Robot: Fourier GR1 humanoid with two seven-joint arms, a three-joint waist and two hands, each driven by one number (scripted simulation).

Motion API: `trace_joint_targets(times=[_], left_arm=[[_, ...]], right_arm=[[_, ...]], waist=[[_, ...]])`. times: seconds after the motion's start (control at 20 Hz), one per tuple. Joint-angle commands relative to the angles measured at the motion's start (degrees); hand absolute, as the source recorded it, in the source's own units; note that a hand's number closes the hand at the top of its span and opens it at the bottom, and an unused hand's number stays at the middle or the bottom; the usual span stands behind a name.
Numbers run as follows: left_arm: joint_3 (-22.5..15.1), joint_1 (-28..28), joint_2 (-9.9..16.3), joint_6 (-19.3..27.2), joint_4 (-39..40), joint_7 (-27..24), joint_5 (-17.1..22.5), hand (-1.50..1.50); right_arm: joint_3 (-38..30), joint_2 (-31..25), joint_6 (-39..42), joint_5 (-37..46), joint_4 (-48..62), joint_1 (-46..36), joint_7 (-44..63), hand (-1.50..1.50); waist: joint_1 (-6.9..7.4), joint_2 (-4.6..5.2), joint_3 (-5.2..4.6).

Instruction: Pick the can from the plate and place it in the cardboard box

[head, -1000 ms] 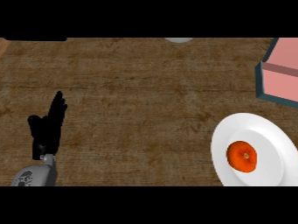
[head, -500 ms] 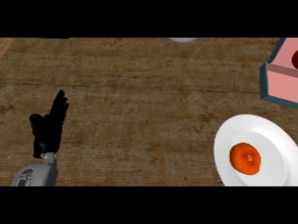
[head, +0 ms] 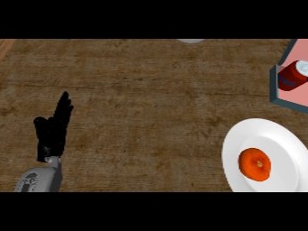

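Red and silver-topped, the can had come further into your view over the last second and sat tilted over the pink floor of the cardboard box, well away from the white plate, which carried only an orange fruit. A dark sliver touching the can at the frame's right edge may have been the right robot hand, but you could not tell its state. The left robot hand rested open over the desk, so the placement looked nearly done.

Even, moderate light; soft shading, no glare or blur
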Motion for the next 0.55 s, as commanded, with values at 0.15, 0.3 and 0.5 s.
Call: trace_joint_targets(times=[0.15, 0.3, 0.5], left_arm=[[0.3, 0.98, 0.02, -0.67, 1.45, -1.37, 0.38, 0.0], [0.18, -0.81, -0.43, 0.05, 0.17, 0.4, 0.41, 0.0], [0.84, 0.73, 0.26, -1.53, 1.0, -1.39, 1.41, 0.0]], right_arm=[[-8.51, -0.42, 7.19, -9.94, 7.46, -1.61, -11.26, -1.5], [-12.38, -4.46, 14.97, -13.87, 11.33, -3.12, -10.14, -1.5], [-16.12, -8.25, 16.23, -16.85, 14.94, -2.47, -8.18, -1.5]], waist=[[-0.5, 0.06, 0.08], [-0.63, 0.05, 0.1], [-0.11, 0.31, 0.1]])
